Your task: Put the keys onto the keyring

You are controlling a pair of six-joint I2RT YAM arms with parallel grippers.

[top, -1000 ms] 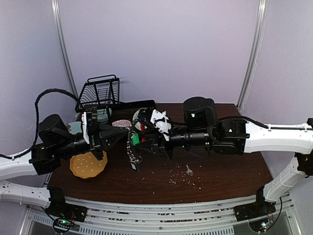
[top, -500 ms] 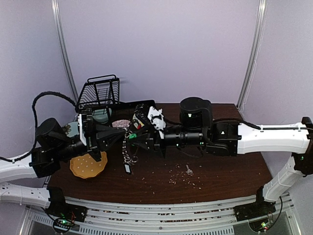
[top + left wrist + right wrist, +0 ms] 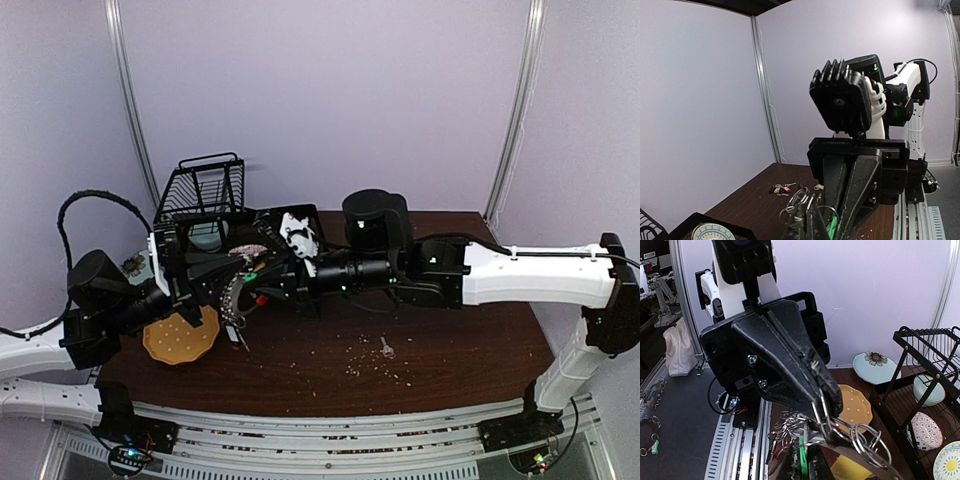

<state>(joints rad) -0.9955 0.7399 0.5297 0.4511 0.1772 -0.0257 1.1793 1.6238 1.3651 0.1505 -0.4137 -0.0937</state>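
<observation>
Silvery keyring [image 3: 236, 300] farther left now, right jaws no longer apart.

Part of the keyring [image 3: 862, 442] below frame edge

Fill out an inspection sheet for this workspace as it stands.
Surface: dark wooden table, with crumbs scattered over the middle.
Job's things: keyring hanging above the table between the grippers; loose keys, one red-tagged, lying on the table apart from them.
Clutter: yellow dotted plate, black wire rack, black tray with dishes.
Grippers: left gripper shut on a ring of the keyring; right gripper shut, with a green tag at its tips.
Cables: black cable looping up at the far left.
Surroundings: lilac walls, metal uprights.
</observation>
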